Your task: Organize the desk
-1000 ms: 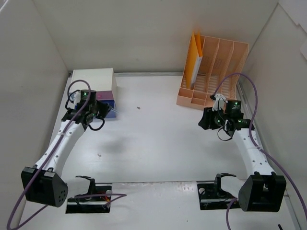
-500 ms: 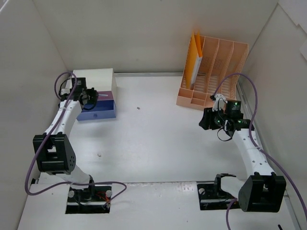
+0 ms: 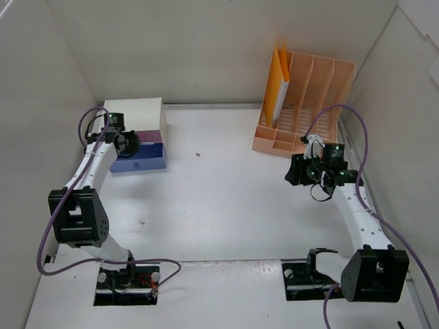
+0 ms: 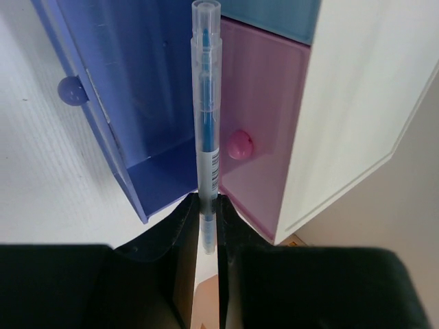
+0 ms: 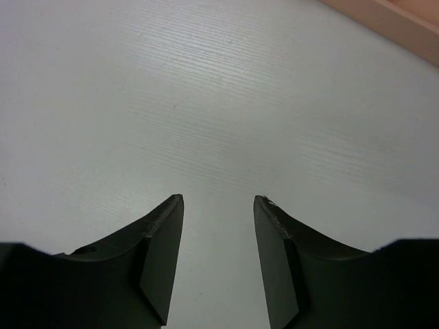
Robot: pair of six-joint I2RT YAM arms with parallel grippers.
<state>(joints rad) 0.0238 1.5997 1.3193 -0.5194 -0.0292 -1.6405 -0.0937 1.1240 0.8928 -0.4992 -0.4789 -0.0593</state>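
Note:
The desk [image 3: 226,199] is a wide white tabletop between tall white walls. My left gripper [image 3: 127,144] hangs over the white drawer box [image 3: 137,115] at the back left. It is shut on a clear pen with blue ink [image 4: 206,116], held pointing out over the open blue drawer [image 4: 137,103]. The pink drawer front [image 4: 264,103] with its round knob is beside it. My right gripper [image 3: 293,171] is open and empty, low over bare desk [image 5: 206,103] near the peach file rack [image 3: 309,103].
The peach rack holds an orange folder [image 3: 276,86] in its left slot. The open blue drawer [image 3: 140,159] sticks out onto the desk. A small dark speck [image 3: 197,154] lies mid-desk. The rack's edge [image 5: 391,17] shows at the right wrist view's top right.
My left arm shifted a little back and left at the drawer box, uncovering more of the open blue drawer. The right arm has not moved.

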